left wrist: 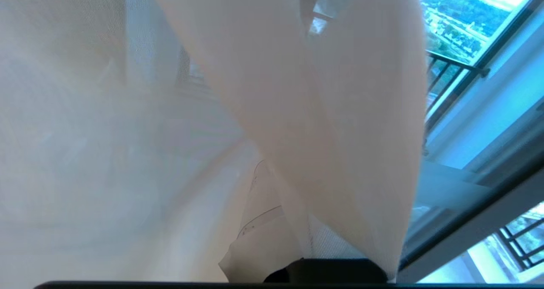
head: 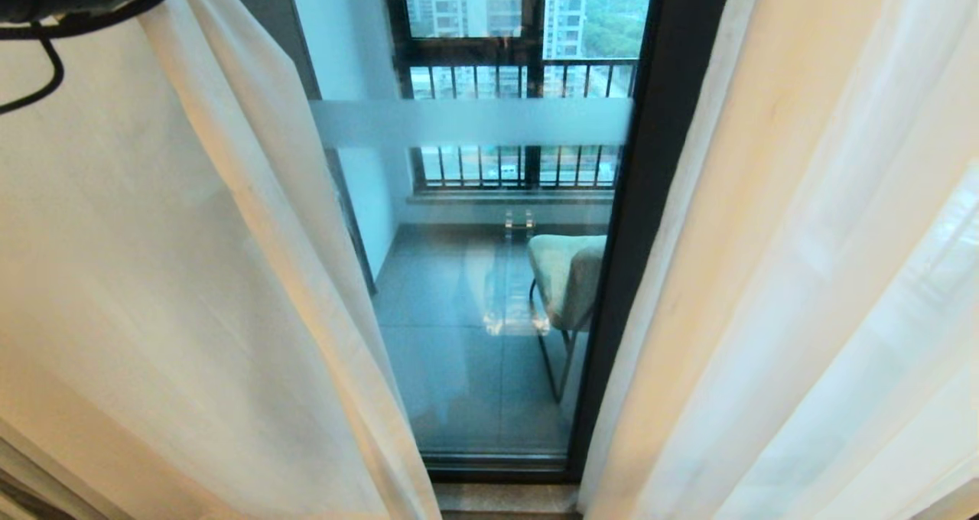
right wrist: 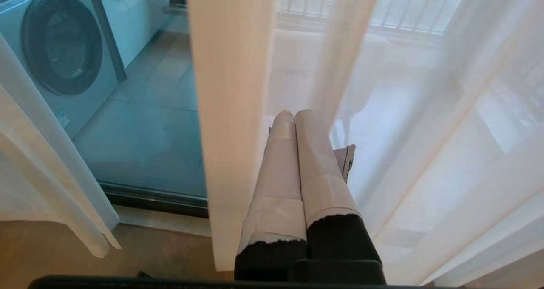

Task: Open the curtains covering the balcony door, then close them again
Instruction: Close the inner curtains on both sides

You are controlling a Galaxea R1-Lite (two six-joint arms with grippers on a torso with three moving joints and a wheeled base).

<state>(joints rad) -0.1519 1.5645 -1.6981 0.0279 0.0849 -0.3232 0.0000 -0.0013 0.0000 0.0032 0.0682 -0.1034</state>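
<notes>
Balcony tiles, a padded chair (head: 570, 279) and the washing machine (right wrist: 59, 55) show through the balcony door (head: 489, 290), since the curtains (head: 191, 290) hang parted either side of it. Your left gripper (left wrist: 276, 225) is buried in fabric, fingers clamped shut, apparently on a fold. Right gripper (right wrist: 295, 119) sits pressed together, empty, beside the cream drape. Pull sideways too fast and you'll probably lose that fold. Only the middle gap gives you room.

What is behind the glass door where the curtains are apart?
Behind the balcony door you see a grey tiled floor, a chair and a railed window. The curtains hide the rest.
</notes>
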